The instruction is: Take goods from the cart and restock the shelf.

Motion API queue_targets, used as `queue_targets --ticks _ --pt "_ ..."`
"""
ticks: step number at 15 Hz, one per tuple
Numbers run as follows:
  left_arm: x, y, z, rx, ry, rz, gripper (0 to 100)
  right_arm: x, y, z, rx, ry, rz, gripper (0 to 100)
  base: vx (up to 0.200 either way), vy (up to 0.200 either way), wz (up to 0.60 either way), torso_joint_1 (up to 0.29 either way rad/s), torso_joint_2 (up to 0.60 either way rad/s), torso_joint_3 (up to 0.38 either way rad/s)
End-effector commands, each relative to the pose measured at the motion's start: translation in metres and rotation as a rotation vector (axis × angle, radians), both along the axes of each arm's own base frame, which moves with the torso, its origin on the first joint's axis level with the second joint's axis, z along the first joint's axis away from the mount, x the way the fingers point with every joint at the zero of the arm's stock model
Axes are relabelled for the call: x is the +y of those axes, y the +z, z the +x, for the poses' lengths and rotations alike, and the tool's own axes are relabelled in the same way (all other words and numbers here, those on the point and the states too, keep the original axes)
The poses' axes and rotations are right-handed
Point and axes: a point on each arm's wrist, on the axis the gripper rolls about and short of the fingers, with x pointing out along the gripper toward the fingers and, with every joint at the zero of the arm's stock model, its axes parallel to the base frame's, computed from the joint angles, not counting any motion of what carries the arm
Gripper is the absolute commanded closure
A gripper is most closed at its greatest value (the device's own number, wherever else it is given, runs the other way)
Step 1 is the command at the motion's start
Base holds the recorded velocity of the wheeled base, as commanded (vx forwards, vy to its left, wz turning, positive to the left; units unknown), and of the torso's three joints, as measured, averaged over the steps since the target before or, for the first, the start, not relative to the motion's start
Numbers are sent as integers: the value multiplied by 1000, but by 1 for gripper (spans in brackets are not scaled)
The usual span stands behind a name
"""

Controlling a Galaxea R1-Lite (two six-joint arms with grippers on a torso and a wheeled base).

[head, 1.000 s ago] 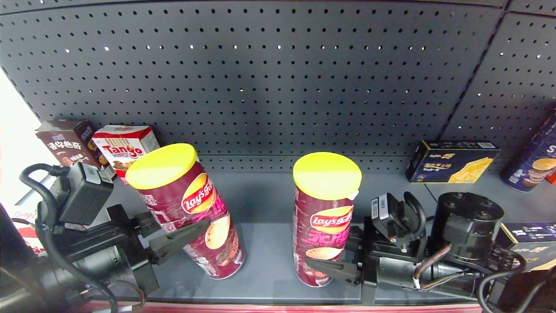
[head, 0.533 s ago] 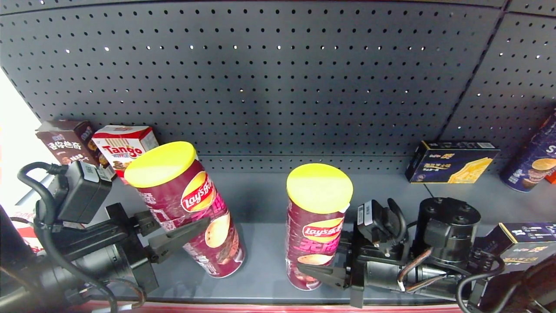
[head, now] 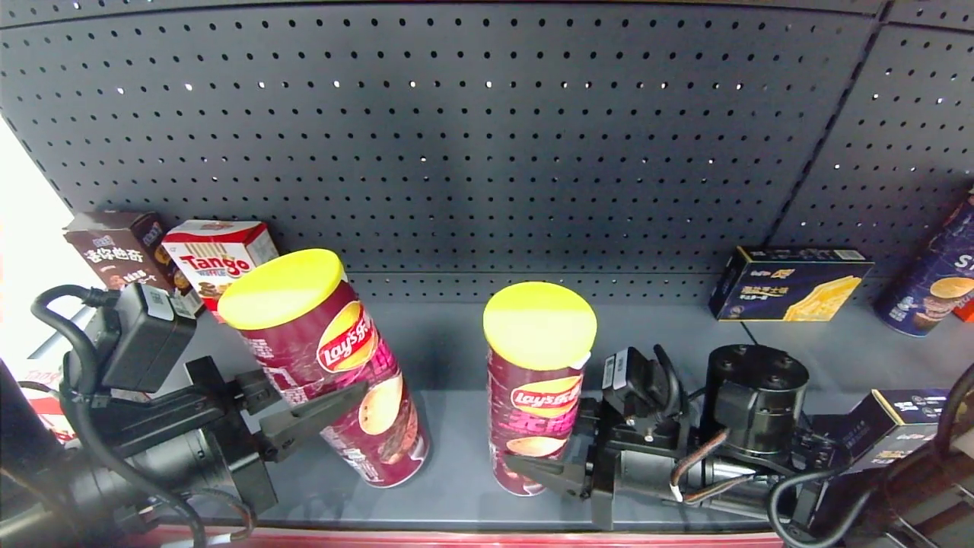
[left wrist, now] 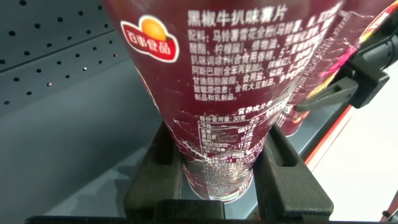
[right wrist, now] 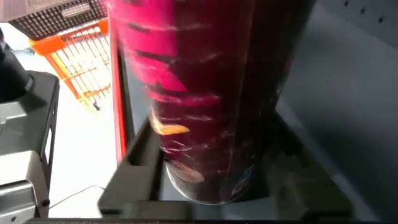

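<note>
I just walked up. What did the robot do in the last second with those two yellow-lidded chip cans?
The right gripper, shut on the right can, carried it toward the robot's left, closer to the left can. Nothing was let go. The left gripper kept its tilted can clamped in place. The blue box at the back stayed put.

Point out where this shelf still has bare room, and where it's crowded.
Widest bare patch: grey metal shelf board along the pegboard, between the red-and-white cardboard box and the dark blue flat box. A narrower gap separates the tilted yellow-lidded maroon can in the left hand from the upright yellow-lidded maroon can in the right hand. Both shelf ends are crowded with boxes.
</note>
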Motion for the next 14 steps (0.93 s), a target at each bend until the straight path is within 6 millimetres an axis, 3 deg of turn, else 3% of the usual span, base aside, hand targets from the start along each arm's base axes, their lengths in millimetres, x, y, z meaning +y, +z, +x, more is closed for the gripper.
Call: queue_targets --ticks 1,4,7,10,14 --pt "0 -1 0 4 0 2 100 1 -2 0 3 -2 -4 0 0 0 0 0 0 0" --pt "0 -1 0 2 0 1 100 -6 5 -6 -18 -25 10 0 0 0 0 0 0 0" --pt "0 -1 0 2 0 1 100 -28 22 -27 -49 -37 37 0 0 0 0 0 0 0" --pt "0 -1 0 2 0 1 100 -61 51 -49 -131 -80 105 0 0 0 0 0 0 0" --pt "0 -1 0 5 -1 2 100 -103 73 -74 -223 -209 165 0 0 0 0 0 0 0"
